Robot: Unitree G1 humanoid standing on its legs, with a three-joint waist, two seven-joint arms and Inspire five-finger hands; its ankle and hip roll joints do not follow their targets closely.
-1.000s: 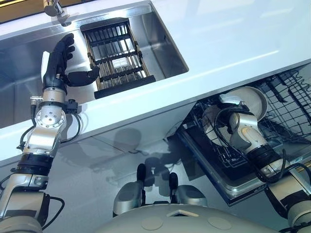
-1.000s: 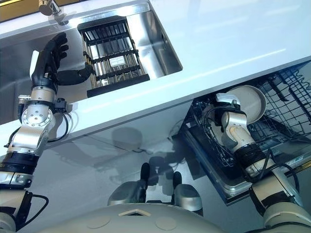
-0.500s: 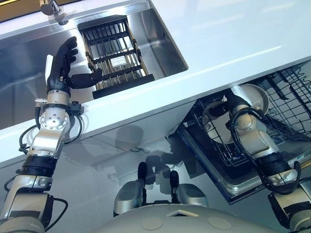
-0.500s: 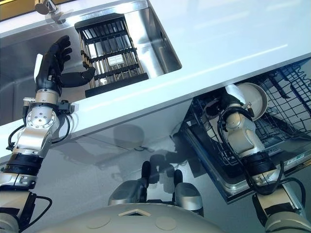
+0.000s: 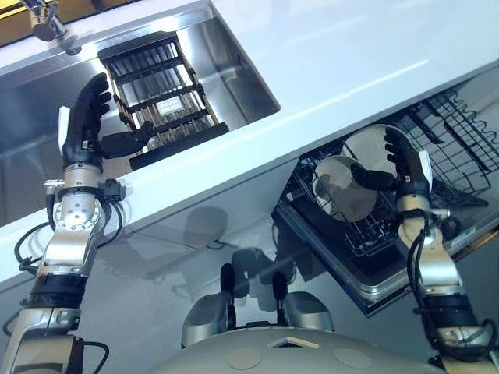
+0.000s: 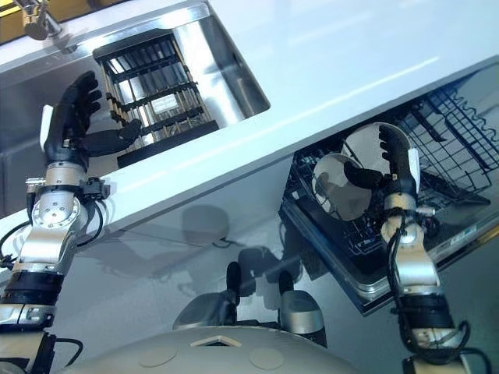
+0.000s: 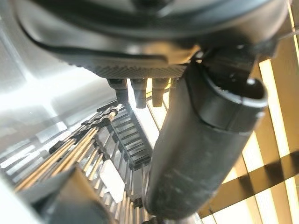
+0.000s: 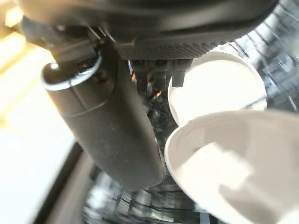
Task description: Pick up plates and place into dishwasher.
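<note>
Right hand (image 5: 401,160) is hanging at the open dishwasher, fingers straight, thumb out, gripping nothing. Two plates are standing on edge in the dishwasher rack (image 5: 460,148): the front plate (image 5: 339,191) is nearer the robot, and the rear plate (image 5: 366,144) is just behind it, partly covered by the hand. Left hand (image 5: 84,125) is hovering over the sink (image 5: 242,74) beside the sink rack (image 5: 160,97), fingers straight, thumb reaching toward the bars, holding nothing.

Risks, as I judge them: the right thumb is lying across the front plate's edge in the head views, so a sideways withdrawal could be clipping that plate and tipping it against the rear plate or out of its slot. The plates are standing close together, so a knock to one is likely passing to the other. The left hand could be snagging a finger among the bars.

Unclear: whether the thumb is touching the front plate; how the plates' lower rims are sitting in the tines; whether any plate is waiting in the sink rack. The white surface (image 5: 351,54) is cutting off the dishwasher's far side.
</note>
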